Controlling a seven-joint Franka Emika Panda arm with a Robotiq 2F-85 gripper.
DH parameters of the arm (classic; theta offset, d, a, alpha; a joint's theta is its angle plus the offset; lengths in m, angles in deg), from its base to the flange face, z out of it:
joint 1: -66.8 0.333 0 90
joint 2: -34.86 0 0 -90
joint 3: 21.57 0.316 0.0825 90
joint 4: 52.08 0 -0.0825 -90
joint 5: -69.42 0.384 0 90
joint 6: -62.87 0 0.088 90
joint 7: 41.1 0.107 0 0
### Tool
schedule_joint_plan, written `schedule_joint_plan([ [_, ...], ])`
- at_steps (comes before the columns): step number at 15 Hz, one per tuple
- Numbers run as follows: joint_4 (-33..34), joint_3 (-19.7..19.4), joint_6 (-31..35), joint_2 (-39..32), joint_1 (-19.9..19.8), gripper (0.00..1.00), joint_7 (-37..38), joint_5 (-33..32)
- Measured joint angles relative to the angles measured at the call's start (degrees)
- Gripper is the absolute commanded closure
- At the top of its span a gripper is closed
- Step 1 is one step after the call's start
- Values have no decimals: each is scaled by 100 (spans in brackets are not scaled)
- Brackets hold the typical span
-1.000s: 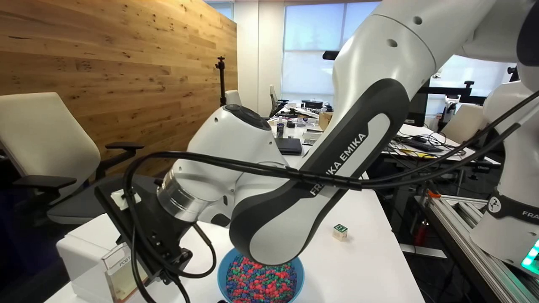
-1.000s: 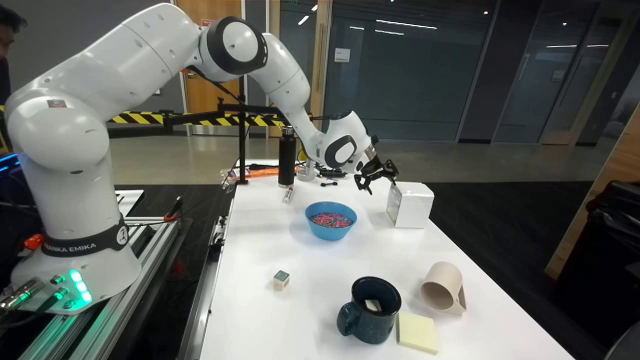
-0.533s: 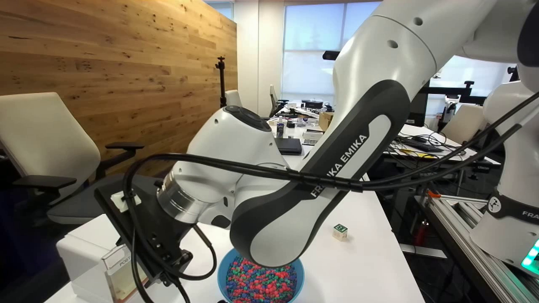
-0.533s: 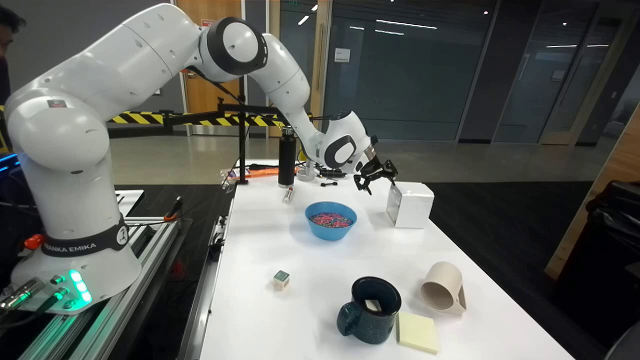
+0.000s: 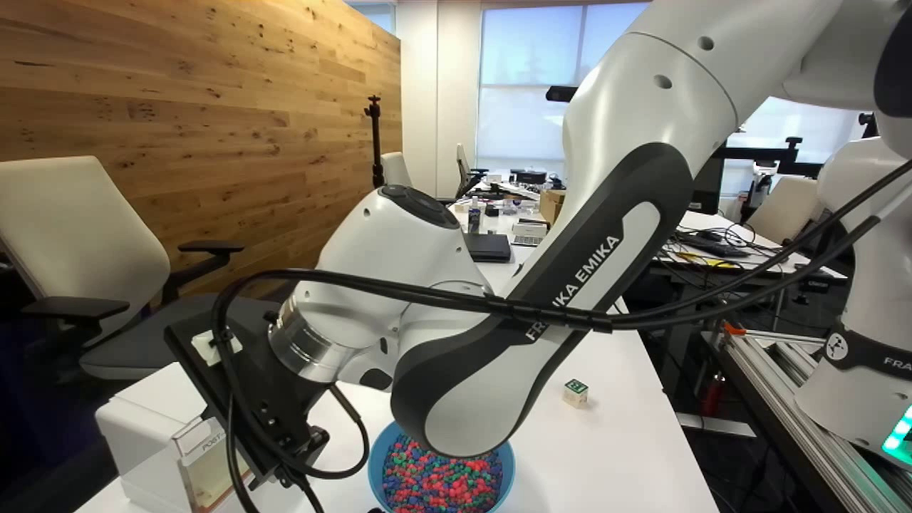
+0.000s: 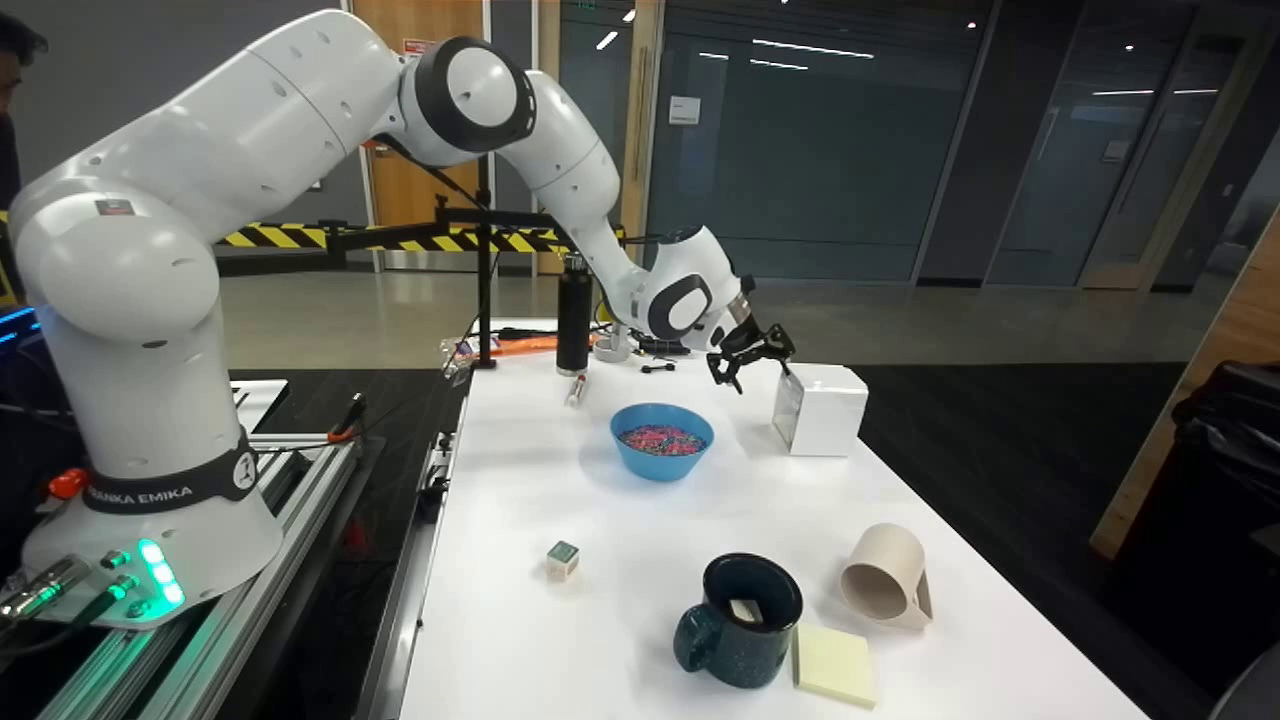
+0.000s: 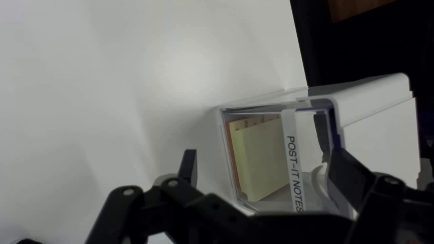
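My gripper (image 7: 268, 169) is open and empty. It also shows in an exterior view (image 6: 762, 377), tilted downward just above and beside the front of a white box (image 6: 830, 412). The white box also shows in the wrist view (image 7: 376, 108) and in an exterior view (image 5: 146, 427). Its clear front carries a "POST-IT NOTES" label (image 7: 294, 162), and yellow note pads (image 7: 266, 159) are inside. One finger overlaps the box's front edge near a curved handle (image 7: 318, 181); whether it touches, I cannot tell. The other finger is off beside the box, over the white table.
A blue bowl (image 6: 660, 466) of small coloured pieces stands beside the box, under the arm. A small cube (image 6: 562, 560), a dark mug (image 6: 745, 655), a beige mug on its side (image 6: 888, 565) and a yellow pad (image 6: 836, 665) lie farther along. A black bottle (image 6: 573, 320) stands at the back.
The arm and gripper have come down slightly, mostly in the last half second. The gripper stays open, and the box, bowl and other objects have not moved.
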Motion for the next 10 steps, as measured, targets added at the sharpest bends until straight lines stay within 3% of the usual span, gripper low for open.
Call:
schedule_joint_plan([
  [6,32,18,0,-14,-73,0,-8,1],
  [10,232,284,1,-112,-284,0,-86,1],
])
